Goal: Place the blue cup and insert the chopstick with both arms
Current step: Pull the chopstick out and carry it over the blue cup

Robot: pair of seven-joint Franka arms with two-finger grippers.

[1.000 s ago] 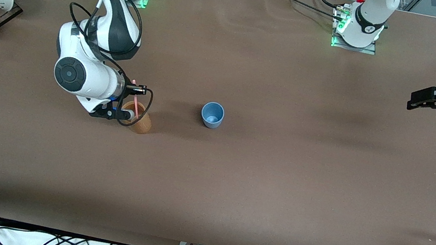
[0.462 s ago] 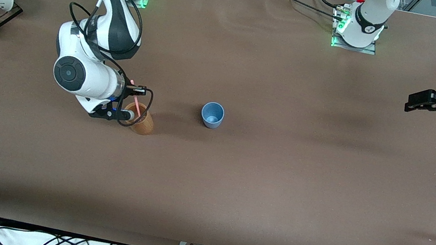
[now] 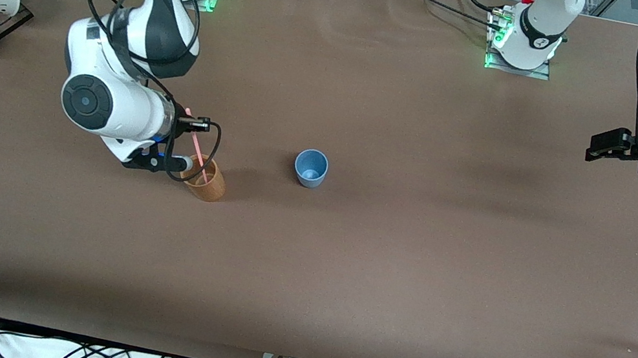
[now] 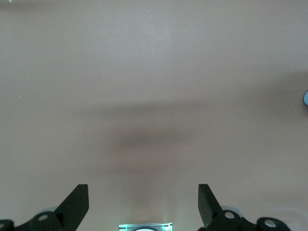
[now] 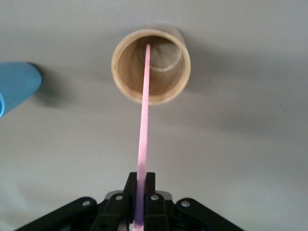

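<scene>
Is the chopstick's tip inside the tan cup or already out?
Inside. In the right wrist view the chopstick runs from the right gripper down past the tan cup rim.

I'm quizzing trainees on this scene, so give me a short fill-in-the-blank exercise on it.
1. The right pincer is shut on the ____.
2. The chopstick's lower tip is inside the ____ cup.
3. The blue cup stands ____ on the table.
4. The left pincer's fingers are ____.

Missing words: chopstick; tan; upright; open
</scene>
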